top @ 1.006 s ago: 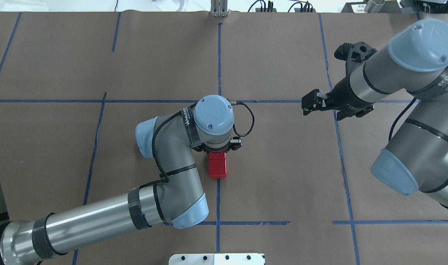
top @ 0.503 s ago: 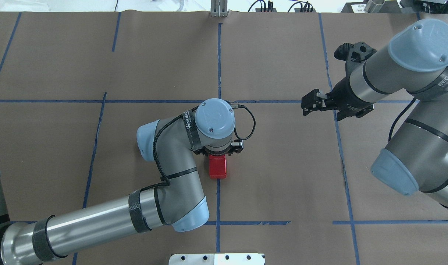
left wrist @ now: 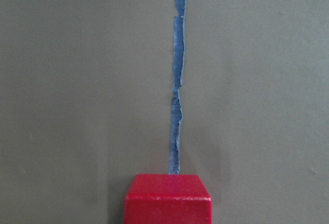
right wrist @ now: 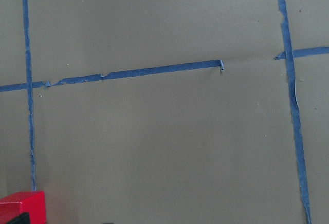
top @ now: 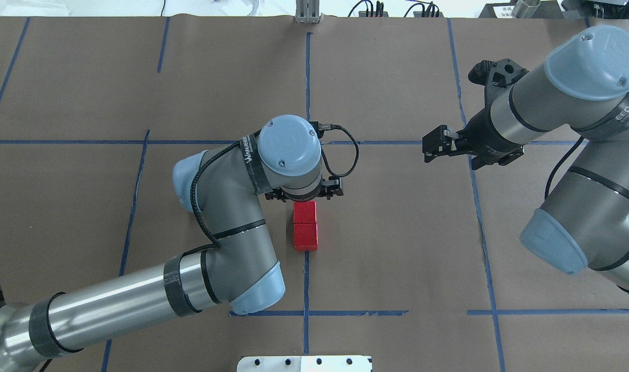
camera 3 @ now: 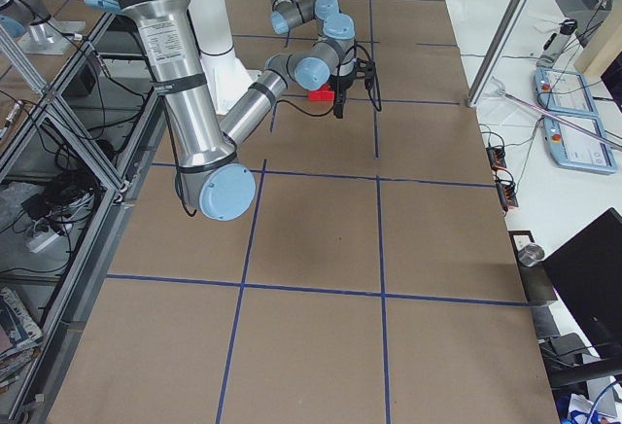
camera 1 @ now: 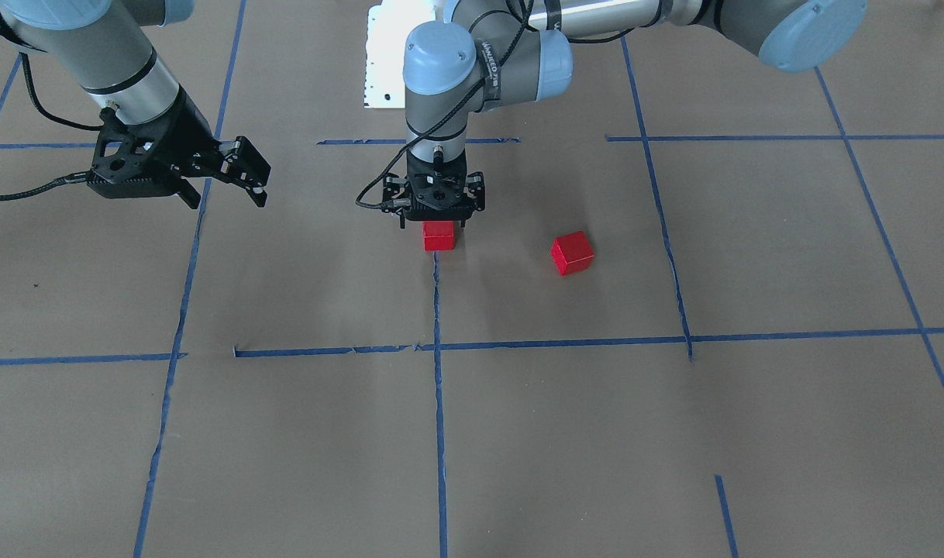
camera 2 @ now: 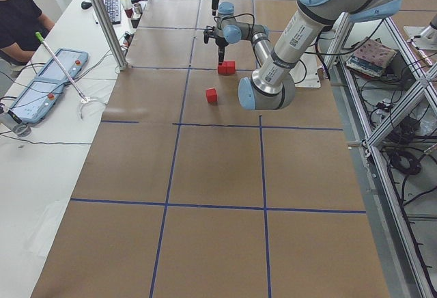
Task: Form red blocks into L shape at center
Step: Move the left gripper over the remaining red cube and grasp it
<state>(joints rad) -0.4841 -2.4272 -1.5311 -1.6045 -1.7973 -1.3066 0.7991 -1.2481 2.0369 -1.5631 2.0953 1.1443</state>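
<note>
Two red blocks (top: 304,212) (top: 305,236) sit touching in a short column on the vertical tape line of the center cell (top: 387,227). In the front view only the farther one (camera 1: 439,235) shows. A third red block (camera 1: 572,253) lies apart on the robot's left, turned at an angle; the left arm hides it in the overhead view. My left gripper (camera 1: 437,221) points straight down just above the farther block, open and holding nothing. My right gripper (top: 430,146) is open and empty, hovering at the cell's right border.
The white robot base plate (top: 304,363) sits at the near edge. The left forearm (top: 139,305) crosses the cell's near left part. An operator and control devices (camera 2: 51,83) are on the side table in the left view.
The left gripper has opened and lifted straight up, letting go of the farther block that it held before. The blocks and the right arm have not moved.
</note>
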